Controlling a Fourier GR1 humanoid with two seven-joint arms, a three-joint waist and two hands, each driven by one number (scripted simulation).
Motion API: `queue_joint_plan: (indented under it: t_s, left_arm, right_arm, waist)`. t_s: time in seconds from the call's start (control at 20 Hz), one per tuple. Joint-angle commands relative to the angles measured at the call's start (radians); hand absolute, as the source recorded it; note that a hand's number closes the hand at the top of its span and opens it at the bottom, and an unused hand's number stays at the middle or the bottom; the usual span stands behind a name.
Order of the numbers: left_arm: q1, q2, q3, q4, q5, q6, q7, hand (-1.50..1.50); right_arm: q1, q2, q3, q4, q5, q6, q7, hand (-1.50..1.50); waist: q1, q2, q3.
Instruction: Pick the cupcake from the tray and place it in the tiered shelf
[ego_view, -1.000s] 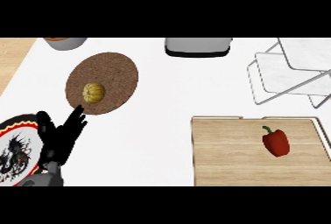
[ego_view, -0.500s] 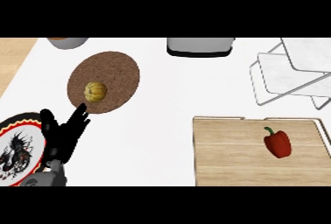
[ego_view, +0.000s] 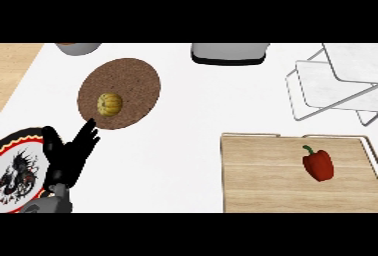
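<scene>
A small yellow cupcake (ego_view: 109, 103) sits on a round brown cork tray (ego_view: 135, 85) at the upper left of the white counter. My left hand (ego_view: 68, 159) is low at the left, open with fingers straight, its fingertips just short of the tray's near edge and below the cupcake. The white wire tiered shelf (ego_view: 332, 85) stands at the upper right. My right hand does not show.
A wooden cutting board (ego_view: 266, 175) with a red bell pepper (ego_view: 317, 163) lies at the lower right. A decorated plate (ego_view: 15, 167) lies at the left edge, partly under my left hand. A grey appliance (ego_view: 229, 52) and a grey bowl (ego_view: 77, 48) stand at the back.
My left hand has crept slightly left, away from the cork tray. Nothing else has moved.
</scene>
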Motion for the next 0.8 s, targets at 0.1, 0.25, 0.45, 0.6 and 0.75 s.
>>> queue_joint_plan:
  t_s: [0.1, 0.25, 0.45, 0.6, 0.75]
  left_arm:
    - [0.054, -0.034, -0.03, -0.016, -0.016, -0.002, -0.031, 0.0]
    - [-0.023, -0.007, 0.001, 0.008, -0.006, 0.003, 0.016, 0.0]
    - [-0.005, -0.025, -0.021, 0.004, -0.019, -0.002, -0.005, 0.0]
    - [-0.015, -0.049, -0.029, 0.008, -0.031, 0.025, 0.004, 0.0]
    - [0.01, -0.026, -0.016, -0.018, -0.019, -0.001, -0.005, 0.0]
  right_arm:
    - [-0.083, 0.0, 0.078, 0.235, 0.116, -0.099, -0.178, 1.5]
    - [-0.141, 0.054, 0.1, 0.314, 0.155, -0.176, -0.179, 1.5]
    - [-0.202, 0.01, 0.106, 0.477, 0.212, -0.215, -0.279, 1.5]
    - [-0.16, 0.041, 0.09, 0.481, 0.201, -0.259, -0.339, 1.5]
    - [-0.189, 0.031, 0.087, 0.609, 0.224, -0.295, -0.443, 1.5]
  waist:
    - [0.009, 0.001, 0.0]
    - [0.004, 0.001, 0.0]
    - [0.012, 0.004, 0.0]
    - [-0.001, 0.0, 0.001]
    - [0.012, 0.005, 0.001]
